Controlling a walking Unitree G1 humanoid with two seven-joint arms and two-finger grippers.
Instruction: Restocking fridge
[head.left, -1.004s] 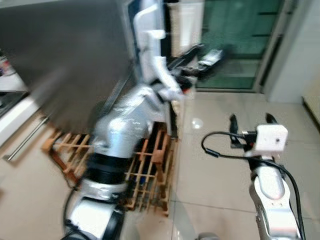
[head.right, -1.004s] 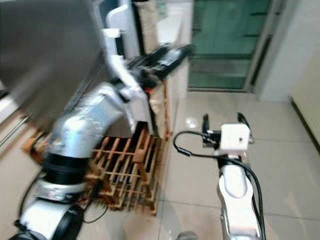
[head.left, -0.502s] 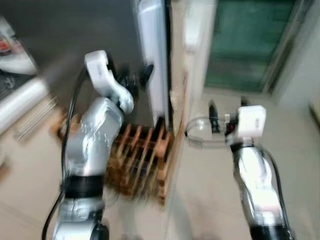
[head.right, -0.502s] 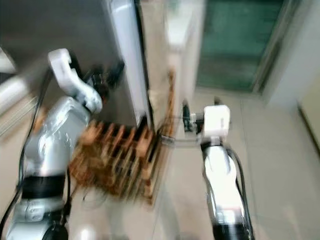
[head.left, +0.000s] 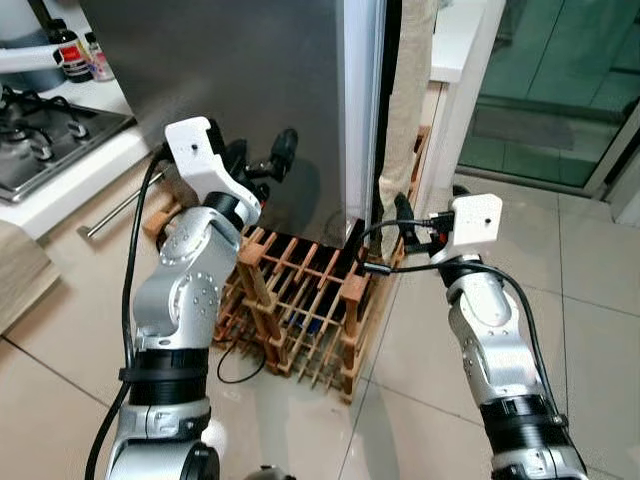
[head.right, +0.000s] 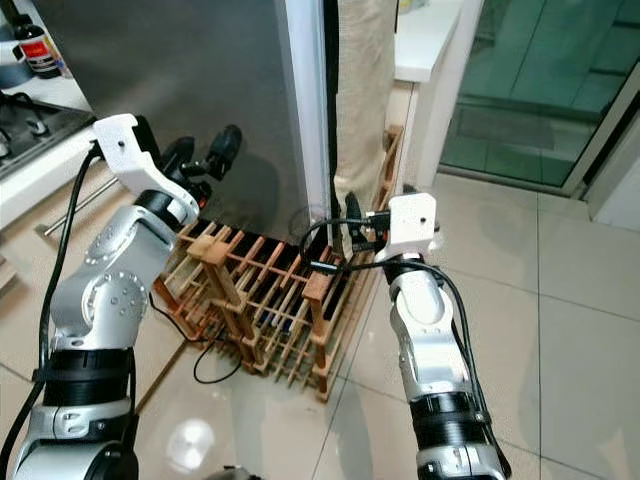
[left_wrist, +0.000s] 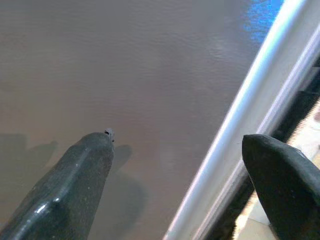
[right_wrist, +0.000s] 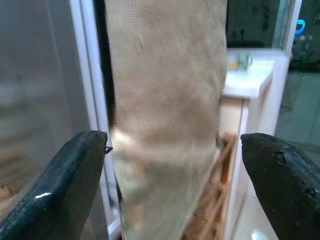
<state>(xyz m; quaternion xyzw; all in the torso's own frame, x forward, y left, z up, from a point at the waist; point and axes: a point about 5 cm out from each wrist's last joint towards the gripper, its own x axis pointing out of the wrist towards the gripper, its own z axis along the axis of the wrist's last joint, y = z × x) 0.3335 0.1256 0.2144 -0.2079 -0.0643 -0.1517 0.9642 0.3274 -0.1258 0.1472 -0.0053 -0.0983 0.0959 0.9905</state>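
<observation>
fridge (head.left: 250, 90) | grey steel door, white edge | upright | shut

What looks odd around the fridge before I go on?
A beige cloth hangs down the gap beside the fridge edge, odd for that spot. A wooden rack sits on the floor against the fridge's base. Both the left gripper and the right gripper are open, holding nothing.
</observation>
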